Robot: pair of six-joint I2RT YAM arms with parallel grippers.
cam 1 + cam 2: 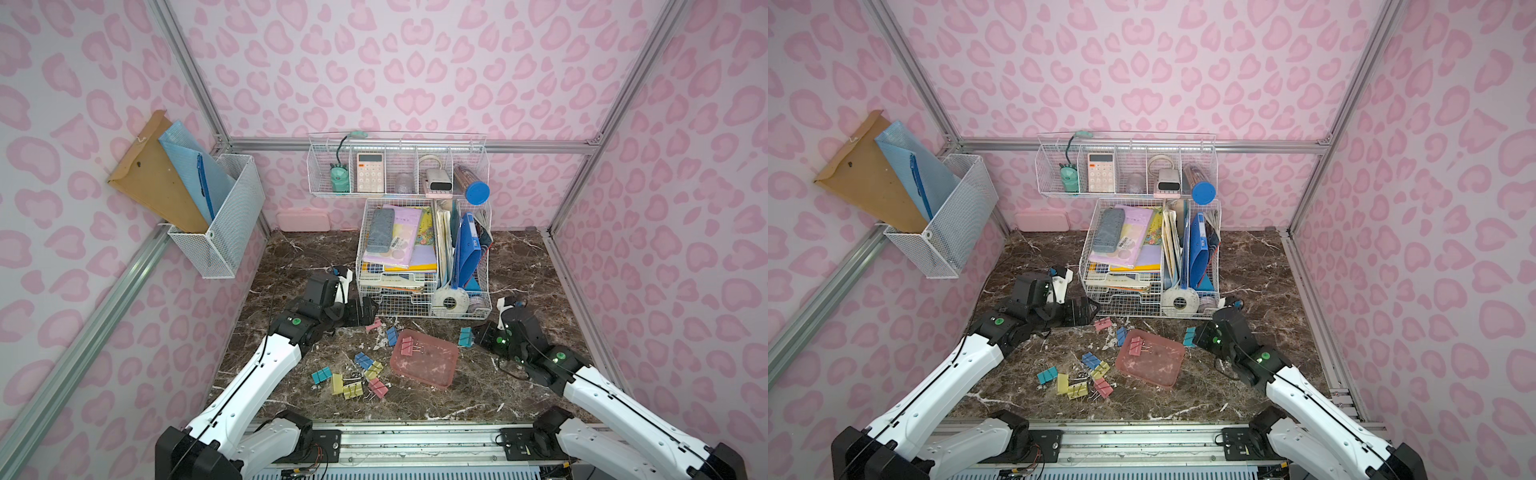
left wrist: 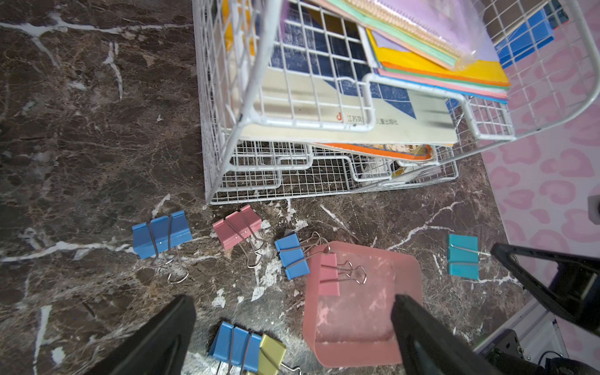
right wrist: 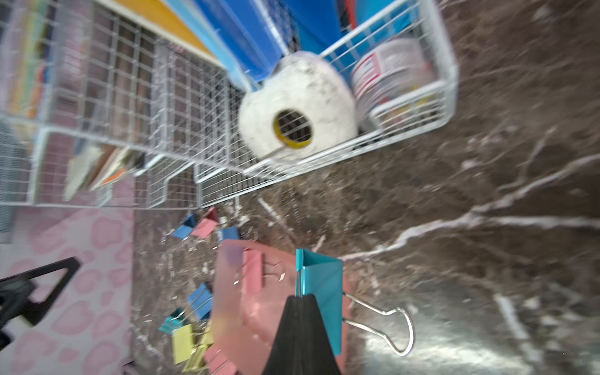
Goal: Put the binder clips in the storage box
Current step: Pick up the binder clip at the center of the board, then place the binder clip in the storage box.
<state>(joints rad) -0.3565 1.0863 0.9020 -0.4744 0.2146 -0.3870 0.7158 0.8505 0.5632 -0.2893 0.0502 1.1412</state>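
Pressed together on a wire handle of the teal binder clip (image 3: 323, 285), the right gripper (image 3: 300, 298) is held just beside the storage box (image 1: 434, 368) (one pink clip (image 1: 407, 345) lies inside), while the left gripper (image 2: 292, 298) is spread wide above loose binder clips (image 1: 363, 360) scattered on the table (image 1: 478, 399).

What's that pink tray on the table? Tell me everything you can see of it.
The storage box is a shallow, pinkish-red tray with rounded corners. It looks like plastic, and its floor is mottled whitish. It lies flat on the marble table, in front of the wire organizer, and holds one pink binder clip near a far corner.
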